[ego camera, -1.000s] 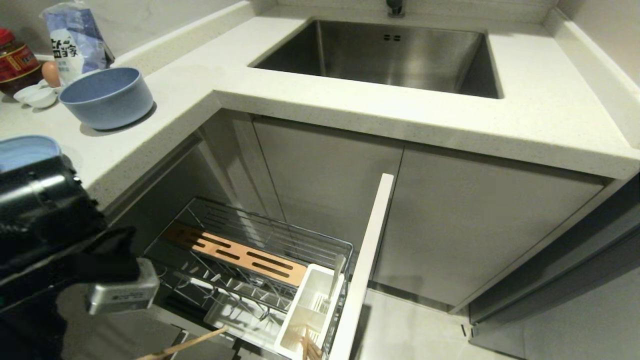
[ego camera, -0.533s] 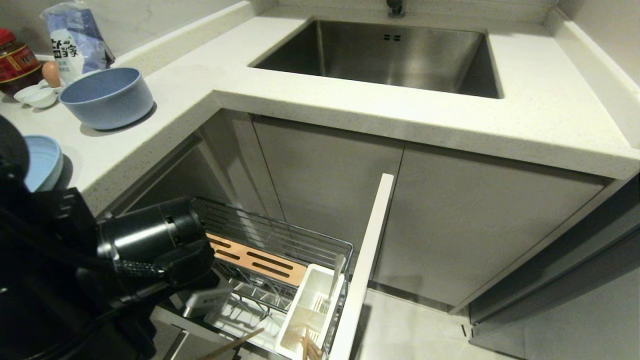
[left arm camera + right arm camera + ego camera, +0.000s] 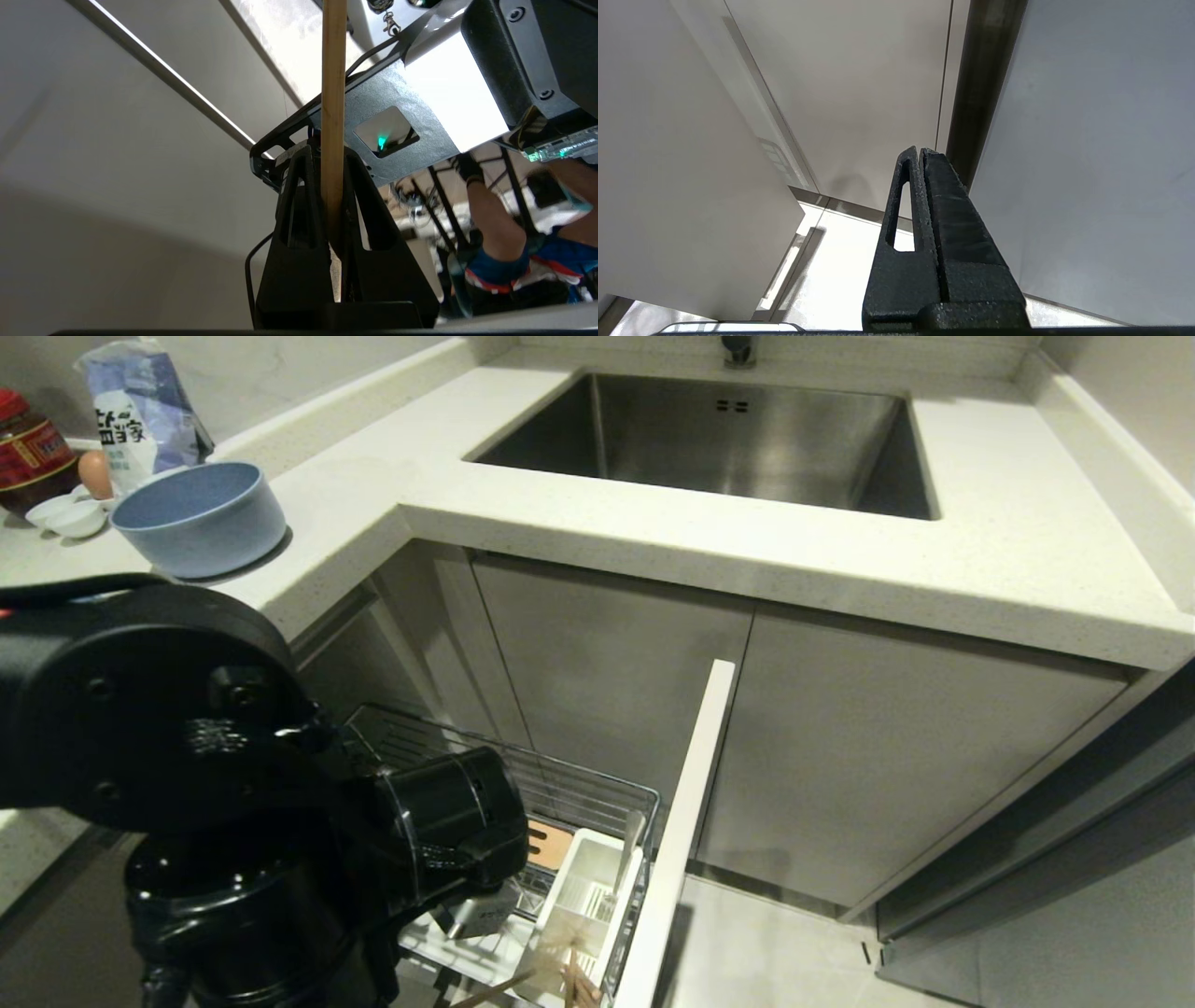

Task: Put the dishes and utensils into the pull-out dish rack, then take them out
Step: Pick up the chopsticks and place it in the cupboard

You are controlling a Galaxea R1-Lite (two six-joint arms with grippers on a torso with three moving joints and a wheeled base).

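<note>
Head view: left arm fills the lower left, bulky black joints folded low over the pull-out dish rack [image 3: 597,793], forearm angled down toward the white utensil caddy [image 3: 586,896]. The hand itself is hidden behind the wrist. A wooden chopstick [image 3: 495,987] pokes out below the wrist, slanting toward the caddy's near compartment, where other chopstick ends [image 3: 577,985] stand. A metal spoon [image 3: 629,845] leans upright in the caddy's far compartment. A bit of the slotted wooden bar [image 3: 549,840] shows past the wrist. Blue speckled bowl [image 3: 199,518] sits on the counter [image 3: 653,532] at far left, near small white saucers [image 3: 65,513], an egg [image 3: 93,471], a bag [image 3: 140,411] and a jar [image 3: 33,453]. Steel sink [image 3: 728,434] beyond. Plate not visible.

Left wrist view: left hand [image 3: 334,161] clenched on one chopstick [image 3: 334,93], which runs straight out past the fingertips. A person's legs [image 3: 514,233] in the background.

Right wrist view: right hand [image 3: 920,151] closed on nothing, fingers pressed together, hanging beside pale cabinet panels [image 3: 854,84] above the floor [image 3: 840,275].
</note>
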